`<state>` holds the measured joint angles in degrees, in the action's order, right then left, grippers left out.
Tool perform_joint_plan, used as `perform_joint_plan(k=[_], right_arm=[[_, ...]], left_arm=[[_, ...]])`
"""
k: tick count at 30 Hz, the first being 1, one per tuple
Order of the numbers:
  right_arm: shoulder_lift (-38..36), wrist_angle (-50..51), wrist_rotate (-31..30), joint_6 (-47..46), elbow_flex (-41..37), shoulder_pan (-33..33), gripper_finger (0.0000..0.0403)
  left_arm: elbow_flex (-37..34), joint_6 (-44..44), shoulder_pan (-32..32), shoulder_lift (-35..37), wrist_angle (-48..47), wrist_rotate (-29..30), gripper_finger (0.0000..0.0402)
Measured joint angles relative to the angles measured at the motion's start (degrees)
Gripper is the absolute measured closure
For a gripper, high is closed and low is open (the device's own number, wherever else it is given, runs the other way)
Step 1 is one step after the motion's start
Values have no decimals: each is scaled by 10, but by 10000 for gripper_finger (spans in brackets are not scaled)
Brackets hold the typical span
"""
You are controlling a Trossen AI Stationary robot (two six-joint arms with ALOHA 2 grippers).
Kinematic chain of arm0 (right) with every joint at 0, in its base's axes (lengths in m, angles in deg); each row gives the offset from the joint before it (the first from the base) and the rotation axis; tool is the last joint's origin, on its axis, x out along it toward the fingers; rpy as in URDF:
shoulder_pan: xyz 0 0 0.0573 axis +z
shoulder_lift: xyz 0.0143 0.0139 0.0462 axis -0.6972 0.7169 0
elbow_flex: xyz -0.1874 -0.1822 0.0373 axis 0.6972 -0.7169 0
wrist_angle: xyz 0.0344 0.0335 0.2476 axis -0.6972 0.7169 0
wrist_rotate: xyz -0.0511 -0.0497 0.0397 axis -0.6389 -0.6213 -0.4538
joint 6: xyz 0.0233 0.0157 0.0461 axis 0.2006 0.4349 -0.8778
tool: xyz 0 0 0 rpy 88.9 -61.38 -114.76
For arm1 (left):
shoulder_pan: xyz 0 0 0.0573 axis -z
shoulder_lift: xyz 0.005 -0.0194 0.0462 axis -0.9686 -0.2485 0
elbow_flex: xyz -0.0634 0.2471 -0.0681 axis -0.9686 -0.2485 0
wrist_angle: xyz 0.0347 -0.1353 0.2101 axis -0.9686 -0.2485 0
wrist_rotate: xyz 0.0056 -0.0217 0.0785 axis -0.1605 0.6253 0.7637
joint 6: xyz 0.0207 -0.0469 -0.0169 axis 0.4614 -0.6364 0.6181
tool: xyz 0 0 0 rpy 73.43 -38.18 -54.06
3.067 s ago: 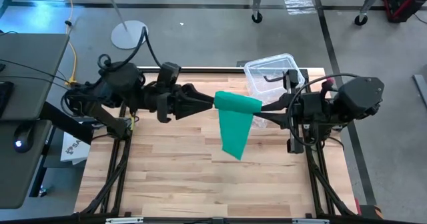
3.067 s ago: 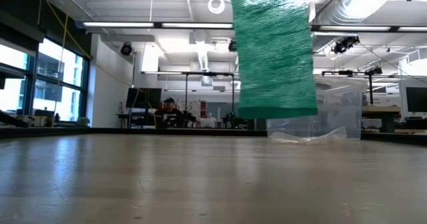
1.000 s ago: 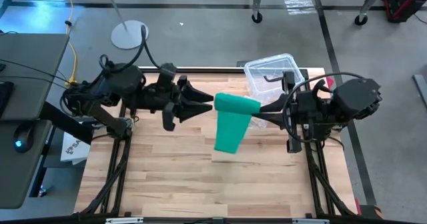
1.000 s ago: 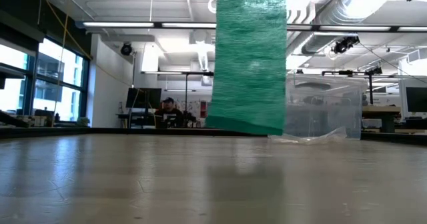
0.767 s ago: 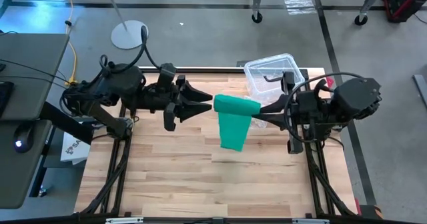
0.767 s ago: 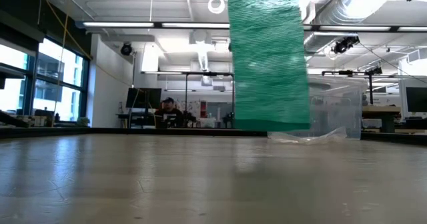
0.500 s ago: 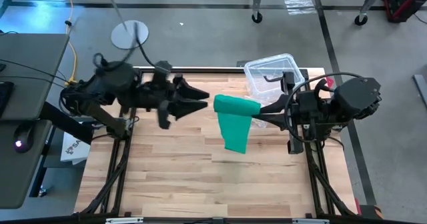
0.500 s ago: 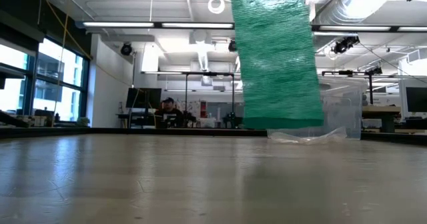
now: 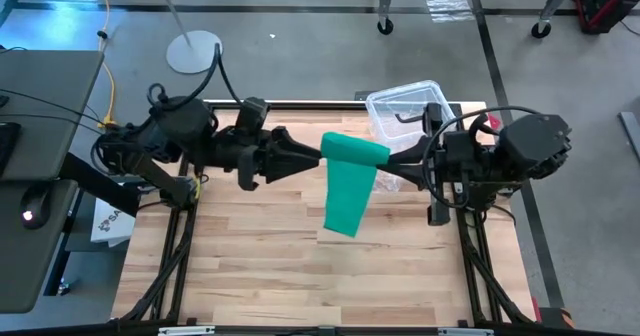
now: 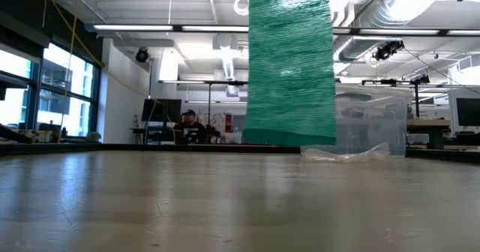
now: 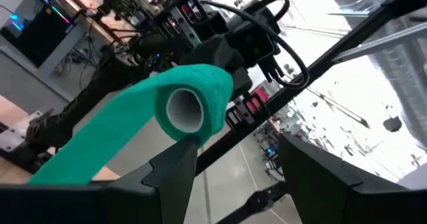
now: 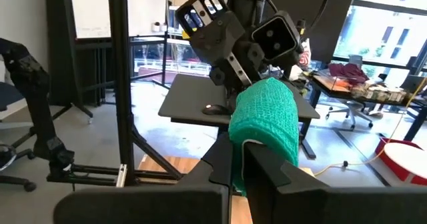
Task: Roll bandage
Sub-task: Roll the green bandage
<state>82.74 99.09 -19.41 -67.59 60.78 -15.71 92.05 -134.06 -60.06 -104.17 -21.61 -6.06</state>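
No text, label, brand, number or sign can be read in any of the four views.

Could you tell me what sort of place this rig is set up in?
Most likely a robotics lab or workshop: exposed ceiling pipes and strip lights, desks with monitors where a person sits, and rolling office chairs on a bare floor.
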Motion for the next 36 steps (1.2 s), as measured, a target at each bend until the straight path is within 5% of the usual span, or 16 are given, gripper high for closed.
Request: perform_joint_plan(k=[36], right_arm=[[1,15,24,-10,0,0,391]], left_arm=[[0,-25,-21,-10,-10,-4,195]])
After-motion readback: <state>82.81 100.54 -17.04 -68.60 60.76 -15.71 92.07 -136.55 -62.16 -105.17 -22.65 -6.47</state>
